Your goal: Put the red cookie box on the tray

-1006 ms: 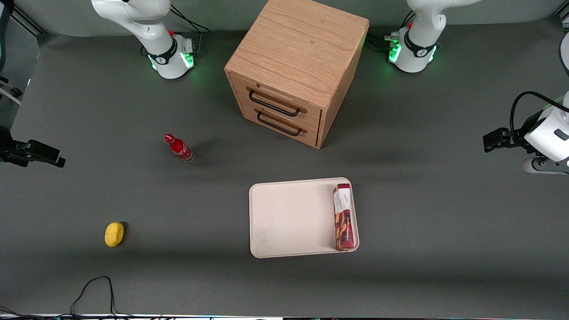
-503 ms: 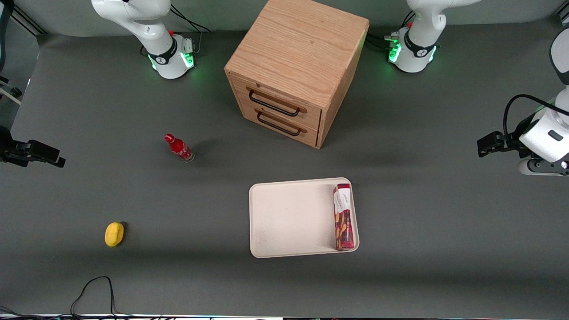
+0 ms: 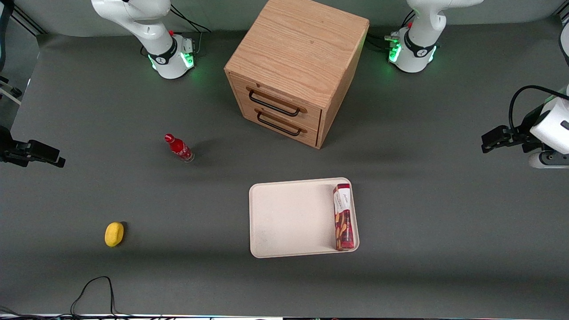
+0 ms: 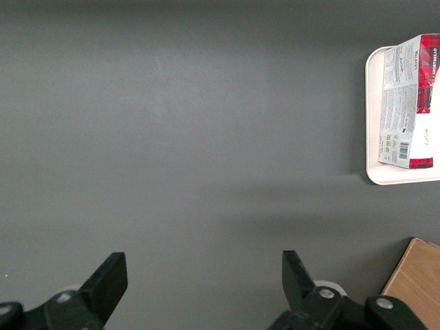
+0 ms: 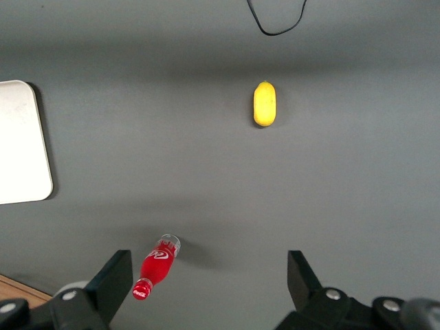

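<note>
Table (image 3: pixel 444 231): dark grey surface filling the front view, carrying everything below.
Drawer cabinet (image 3: pixel 298 66): wooden, upper centre of the front view, two black handles on its front.
Tray (image 3: pixel 289 218): cream-white, low-rimmed, lower centre of the front view, nearer the front camera than the cabinet.
Red cookie box (image 3: pixel 343 217): lies flat in the tray, lengthwise along the rim at the working arm's end, white label end pointing toward the cabinet.
Gripper (image 3: pixel 491 141): at the right edge of the front view, above bare table, well apart from box and tray; in the left wrist view its two fingers (image 4: pixel 110 278) are spread wide with nothing between them.
Red bottle (image 3: pixel 178 147): left of centre, lying on its side.
Yellow fruit (image 3: pixel 114 234): lower left, alone on the table.
</note>
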